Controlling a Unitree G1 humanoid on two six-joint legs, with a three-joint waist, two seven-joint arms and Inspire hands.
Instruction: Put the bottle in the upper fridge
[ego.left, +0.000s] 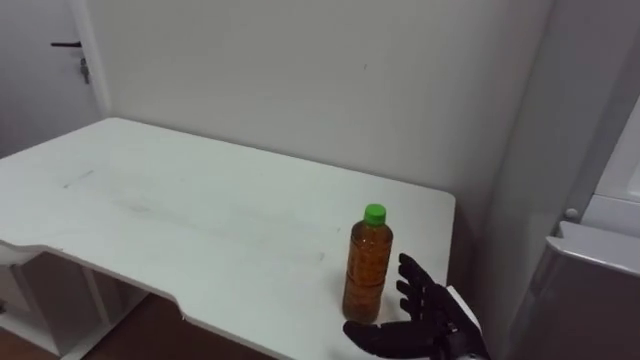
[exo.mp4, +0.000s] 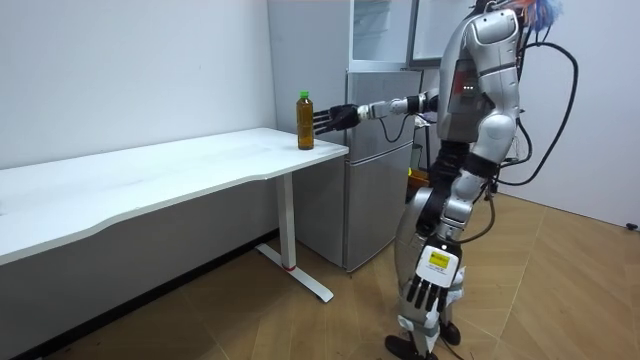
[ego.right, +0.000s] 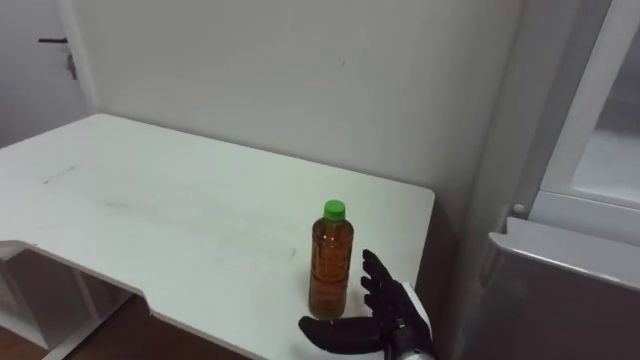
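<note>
A clear bottle (ego.left: 367, 265) of brown drink with a green cap stands upright near the right end of the white table (ego.left: 200, 220). My right hand (ego.left: 425, 315) is open just right of it, fingers spread beside the bottle and thumb stretched under its near side; whether it touches is unclear. In the room view the bottle (exo.mp4: 305, 121) stands at the table's corner, and my right hand (exo.mp4: 335, 118) reaches out to it at arm's length. My left hand (exo.mp4: 430, 285) hangs open by my leg. The grey fridge (exo.mp4: 380, 160) stands right of the table, its upper compartment (exo.mp4: 385, 30) open.
The fridge's top edge and open upper part (ego.right: 560, 220) rise close on the right of the table. A wall runs behind the table. A door with a dark handle (ego.left: 65, 45) is at the far left. I stand on the wooden floor (exo.mp4: 560, 290) in front of the fridge.
</note>
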